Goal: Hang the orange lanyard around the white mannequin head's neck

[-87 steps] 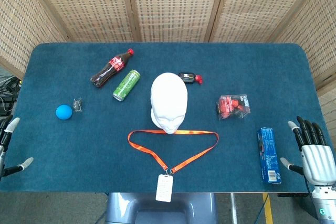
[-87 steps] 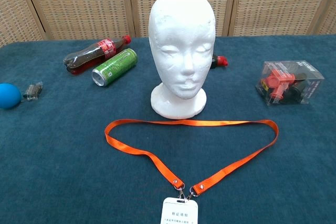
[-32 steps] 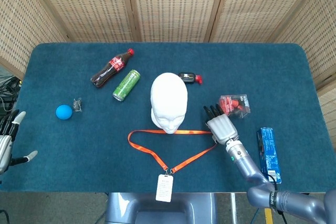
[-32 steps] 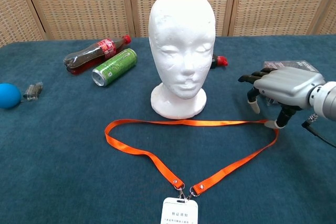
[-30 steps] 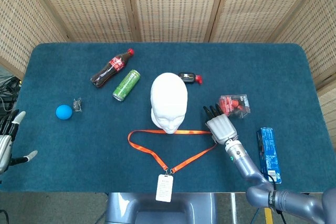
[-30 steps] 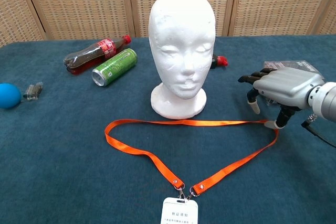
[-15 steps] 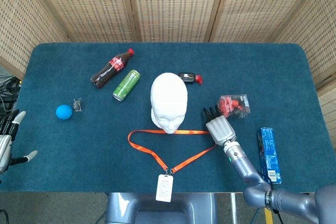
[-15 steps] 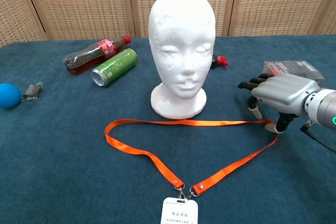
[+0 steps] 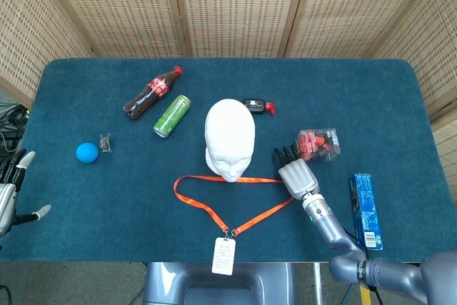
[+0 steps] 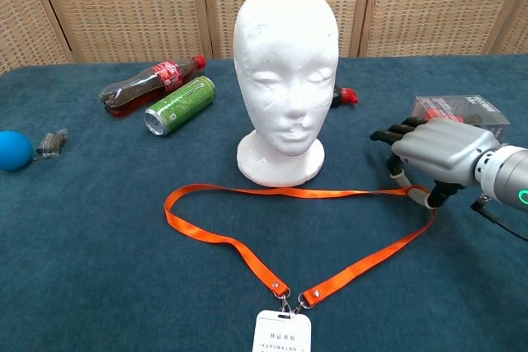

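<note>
Because the orange lanyard (image 9: 235, 201) lies flat on the table (image 9: 400, 105) as a wide loop just in front of the white mannequin head (image 9: 229, 138), with its white badge (image 9: 223, 256) hanging past the near edge, the head view shows the right robot hand (image 9: 295, 173) palm down at the loop's right corner, the natural place to lift the strap so the loop can be raised over the crown; its fingers are half closed and I judge nothing is gripped yet. The left robot hand (image 9: 8, 191) waits at the table's left edge, fingers apart and empty, well apart from the strap. Compared with the frame about three seconds earlier, the right robot hand has travelled from the table's right edge to the strap, and in the last half second it has crept slightly nearer the mannequin head. In the chest view, the right robot hand (image 10: 431, 154) hovers low with its fingers curved down, thumb and index fingertips closing on the orange lanyard (image 10: 247, 249) at its right bend, which has shifted a little inward; the strap lies on the cloth, not around the neck of the white mannequin head (image 10: 285, 72).
</note>
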Tool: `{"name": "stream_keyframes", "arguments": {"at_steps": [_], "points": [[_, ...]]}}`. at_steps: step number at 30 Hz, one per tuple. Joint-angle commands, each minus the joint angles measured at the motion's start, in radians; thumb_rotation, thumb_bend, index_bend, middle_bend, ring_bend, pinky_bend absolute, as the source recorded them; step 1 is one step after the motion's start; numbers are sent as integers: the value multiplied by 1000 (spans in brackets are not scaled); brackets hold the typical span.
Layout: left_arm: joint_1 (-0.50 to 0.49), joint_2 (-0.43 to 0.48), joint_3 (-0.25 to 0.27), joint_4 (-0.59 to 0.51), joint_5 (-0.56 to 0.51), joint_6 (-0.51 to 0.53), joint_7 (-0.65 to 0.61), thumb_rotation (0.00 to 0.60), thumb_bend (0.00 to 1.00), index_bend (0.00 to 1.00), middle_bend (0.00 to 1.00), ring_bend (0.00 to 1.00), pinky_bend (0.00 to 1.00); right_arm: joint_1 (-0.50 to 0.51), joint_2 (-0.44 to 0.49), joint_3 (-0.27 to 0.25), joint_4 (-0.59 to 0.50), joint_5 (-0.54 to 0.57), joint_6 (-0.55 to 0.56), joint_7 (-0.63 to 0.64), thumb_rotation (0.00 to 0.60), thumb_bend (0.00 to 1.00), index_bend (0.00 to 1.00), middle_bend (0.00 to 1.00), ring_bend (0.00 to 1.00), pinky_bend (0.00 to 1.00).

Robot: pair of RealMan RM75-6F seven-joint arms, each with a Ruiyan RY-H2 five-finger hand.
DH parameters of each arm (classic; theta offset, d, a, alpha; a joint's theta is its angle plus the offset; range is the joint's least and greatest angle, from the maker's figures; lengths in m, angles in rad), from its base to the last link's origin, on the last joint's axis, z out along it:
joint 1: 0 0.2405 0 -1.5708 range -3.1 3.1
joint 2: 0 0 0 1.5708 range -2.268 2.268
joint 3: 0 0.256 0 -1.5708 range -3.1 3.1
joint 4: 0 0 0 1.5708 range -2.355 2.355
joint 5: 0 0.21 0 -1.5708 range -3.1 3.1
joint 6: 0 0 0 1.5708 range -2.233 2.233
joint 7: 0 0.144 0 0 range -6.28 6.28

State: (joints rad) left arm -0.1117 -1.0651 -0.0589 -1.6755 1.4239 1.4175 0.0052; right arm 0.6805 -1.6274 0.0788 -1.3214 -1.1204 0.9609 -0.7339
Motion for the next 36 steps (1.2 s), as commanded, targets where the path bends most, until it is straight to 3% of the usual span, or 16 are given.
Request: {"name": "stream_keyframes", "arguments": {"at_steps": [1,9,16,20,23,27,36], "points": [[-1,-1,1,0,2,-1,2,600,0,0,0,0,0,-6,11,-5,-9,-21,11,27,600,684,631,0,0,0],[-15,-19,6,5,16,-16,19,600,0,0,0,0,0,-27,54,-7,-61,-67,36,118,600,685,645,0,0,0],[-105,-93,-13,-17,53,-100,115,600,0,4,0,0,0,-49,108,-6,-124,-97,40,238,600,685,655,0,0,0],[-189,-159,-42,-10,48,-187,186,600,24,123,0,0,0,-53,123,-7,-133,-117,39,279,600,685,659,0,0,0],[-265,-236,-71,29,22,-270,226,600,152,203,0,0,0,-53,131,-7,-131,-136,38,309,600,685,661,0,0,0],[-397,-375,-117,137,-26,-414,229,600,212,285,0,0,0,-52,144,-5,-123,-151,33,343,600,684,662,0,0,0],[-516,-513,-133,283,-69,-515,247,600,301,398,0,0,0,-48,161,1,-113,-160,21,368,600,685,667,0,0,0]]}}
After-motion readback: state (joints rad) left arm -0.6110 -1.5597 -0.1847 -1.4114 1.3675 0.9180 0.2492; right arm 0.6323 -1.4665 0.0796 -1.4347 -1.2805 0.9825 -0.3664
